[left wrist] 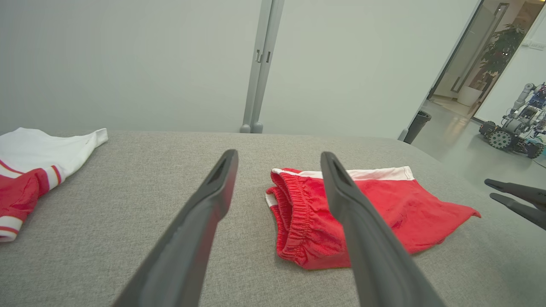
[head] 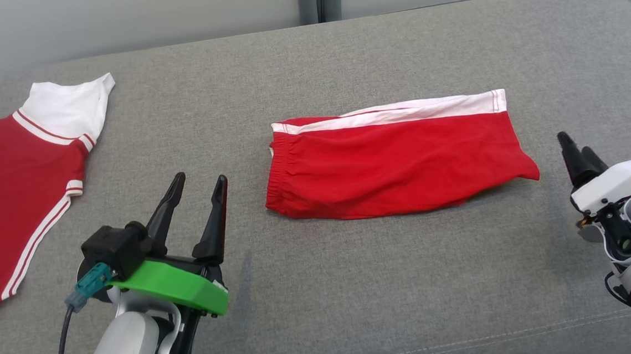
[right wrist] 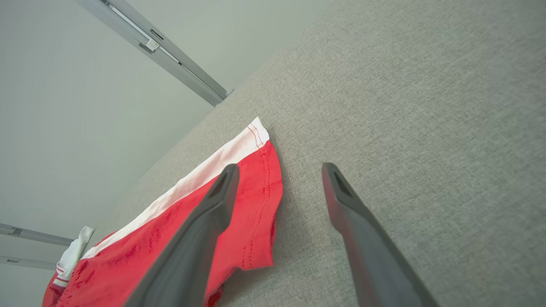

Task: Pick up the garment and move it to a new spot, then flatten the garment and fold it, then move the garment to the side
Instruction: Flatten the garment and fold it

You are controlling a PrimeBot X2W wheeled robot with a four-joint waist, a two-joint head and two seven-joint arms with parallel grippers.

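The garment (head: pixel 397 160), red shorts with a white side stripe, lies folded flat in the middle of the grey padded surface (head: pixel 356 285), elastic waistband to the left. My left gripper (head: pixel 200 179) stands open and empty a short way left of the waistband; in the left wrist view the garment (left wrist: pixel 384 213) lies just beyond the left gripper (left wrist: pixel 279 155). My right gripper (head: pixel 575 143) hangs just off the garment's right end. In the right wrist view the right gripper (right wrist: pixel 280 167) is open, with nothing between its fingers, beside the hem of the garment (right wrist: pixel 170 238).
A red and white shirt (head: pixel 16 181) lies spread at the far left of the surface. A pale wall with a grey post (head: pixel 307 0) runs behind. Off the right end, a dark bin (left wrist: pixel 416 125) and another wheeled robot (left wrist: pixel 516 128) stand on the floor.
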